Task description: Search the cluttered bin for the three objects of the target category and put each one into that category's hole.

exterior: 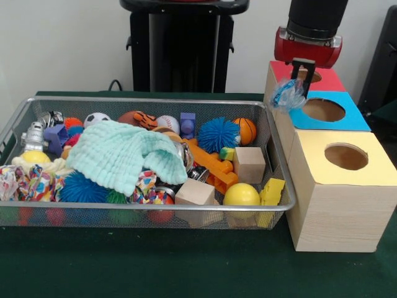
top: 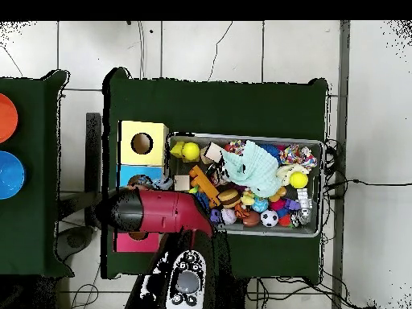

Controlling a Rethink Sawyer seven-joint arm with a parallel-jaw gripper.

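My gripper [exterior: 300, 79] hangs at the right, above the wooden box, over the seam between its red top [exterior: 322, 79] and blue top [exterior: 347, 118]. It is shut on a pale blue and white crinkly object [exterior: 288, 94], which dangles just left of the box edge, clear of the bin. The red hole [exterior: 309, 76] lies right behind the fingers, and the blue hole [exterior: 323, 110] is just in front. The wire bin [exterior: 149, 99] holds mixed toys. In the overhead view the red arm [top: 161, 211] covers the gripper.
A yellow-topped section with its hole [exterior: 346, 156] is nearest. A mint cloth [exterior: 121, 155] covers the bin's middle. Around it lie a blue spiky ball [exterior: 218, 133], a small basketball [exterior: 246, 130], a yellow ball [exterior: 241, 195], wooden blocks [exterior: 249, 164] and an orange plastic piece [exterior: 214, 166].
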